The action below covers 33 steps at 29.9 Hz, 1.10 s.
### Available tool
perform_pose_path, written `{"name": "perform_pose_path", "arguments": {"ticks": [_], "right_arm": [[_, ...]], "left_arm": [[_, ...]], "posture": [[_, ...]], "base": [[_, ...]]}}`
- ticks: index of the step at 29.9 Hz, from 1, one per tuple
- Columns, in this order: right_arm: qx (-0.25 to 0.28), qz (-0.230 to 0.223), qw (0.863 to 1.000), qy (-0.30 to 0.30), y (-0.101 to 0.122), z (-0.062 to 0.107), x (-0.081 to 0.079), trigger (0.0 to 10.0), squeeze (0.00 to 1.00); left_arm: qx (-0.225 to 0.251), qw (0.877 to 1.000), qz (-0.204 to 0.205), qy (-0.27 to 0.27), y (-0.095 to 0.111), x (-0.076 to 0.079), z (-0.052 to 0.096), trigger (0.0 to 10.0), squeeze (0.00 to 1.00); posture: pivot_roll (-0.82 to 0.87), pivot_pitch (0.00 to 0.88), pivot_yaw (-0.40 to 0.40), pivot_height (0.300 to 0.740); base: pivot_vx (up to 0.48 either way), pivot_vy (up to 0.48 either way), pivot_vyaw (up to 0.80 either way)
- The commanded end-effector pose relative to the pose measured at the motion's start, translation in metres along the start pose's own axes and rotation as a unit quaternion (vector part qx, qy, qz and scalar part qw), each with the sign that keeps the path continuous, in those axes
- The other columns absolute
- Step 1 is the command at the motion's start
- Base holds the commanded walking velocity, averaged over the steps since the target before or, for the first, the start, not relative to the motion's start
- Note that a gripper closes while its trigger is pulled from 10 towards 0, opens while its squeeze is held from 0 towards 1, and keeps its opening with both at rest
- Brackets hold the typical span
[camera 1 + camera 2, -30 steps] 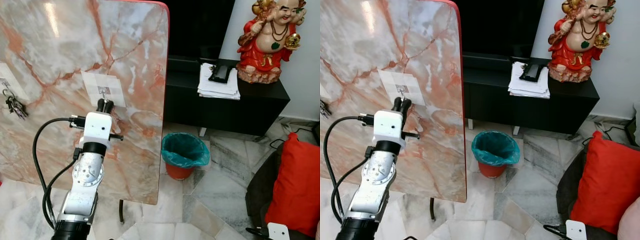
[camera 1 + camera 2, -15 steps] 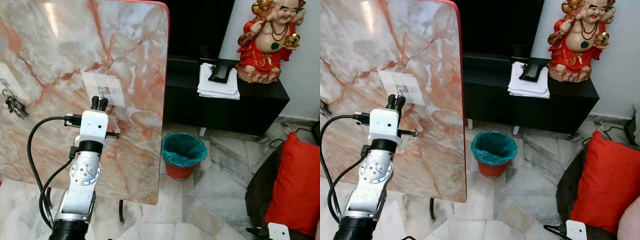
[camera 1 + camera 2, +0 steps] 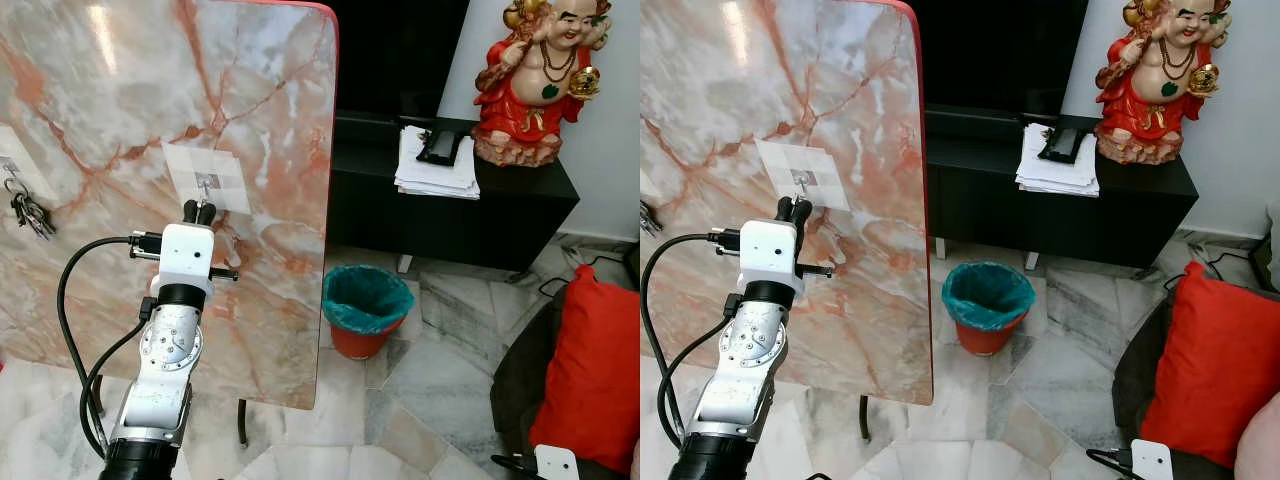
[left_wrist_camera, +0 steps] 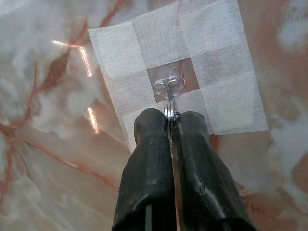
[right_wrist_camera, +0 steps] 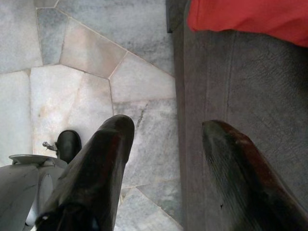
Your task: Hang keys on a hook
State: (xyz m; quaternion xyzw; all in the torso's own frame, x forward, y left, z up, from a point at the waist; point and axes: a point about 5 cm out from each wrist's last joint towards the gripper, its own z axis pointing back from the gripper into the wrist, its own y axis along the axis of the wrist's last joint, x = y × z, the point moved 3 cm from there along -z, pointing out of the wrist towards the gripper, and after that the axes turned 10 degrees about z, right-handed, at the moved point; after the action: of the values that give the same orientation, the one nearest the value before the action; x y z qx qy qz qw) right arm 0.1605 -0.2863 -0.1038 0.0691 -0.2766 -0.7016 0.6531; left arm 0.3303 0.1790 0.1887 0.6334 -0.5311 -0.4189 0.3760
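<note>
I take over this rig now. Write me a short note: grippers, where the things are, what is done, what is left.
Left gripper: jaws shut on a thin metal ring, just under the clear hook on the marble panel.
Right gripper: open, idle over the floor.
Another bunch of keys hangs on a hook at the panel's left edge.
Done: ring brought to the hook.
Left: confirm it is on the hook, release, withdraw.

Head views down on marble slab (image 3: 120,110); left wrist close to hook (image 4: 168,86); right wrist toward floor (image 5: 72,62).
</note>
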Motion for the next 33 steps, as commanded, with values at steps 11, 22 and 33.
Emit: {"name": "perform_pose_path", "arguments": {"ticks": [11, 22, 33], "right_arm": [[-0.002, -0.004, 1.000, -0.002, -0.003, 0.000, 0.000, 10.0, 0.00], [-0.001, -0.004, 1.000, -0.003, 0.000, 0.000, 0.001, 10.0, 0.00], [-0.001, -0.005, 1.000, -0.004, -0.001, 0.000, 0.003, 10.0, 0.00]], "left_arm": [[-0.038, 0.999, 0.004, -0.020, -0.013, 0.004, 0.010, 10.0, 0.00], [0.021, 0.999, 0.009, -0.042, 0.012, 0.011, 0.004, 10.0, 0.00], [0.038, 0.999, -0.006, -0.021, 0.020, 0.004, -0.008, 10.0, 0.00]], "posture": [[0.05, 0.050, -0.056, 0.740], [0.05, 0.050, -0.057, 0.740], [0.05, 0.051, -0.056, 0.740]], "base": [[0.000, 0.000, 0.00], [0.000, 0.000, 0.00], [0.000, 0.000, 0.00]]}}
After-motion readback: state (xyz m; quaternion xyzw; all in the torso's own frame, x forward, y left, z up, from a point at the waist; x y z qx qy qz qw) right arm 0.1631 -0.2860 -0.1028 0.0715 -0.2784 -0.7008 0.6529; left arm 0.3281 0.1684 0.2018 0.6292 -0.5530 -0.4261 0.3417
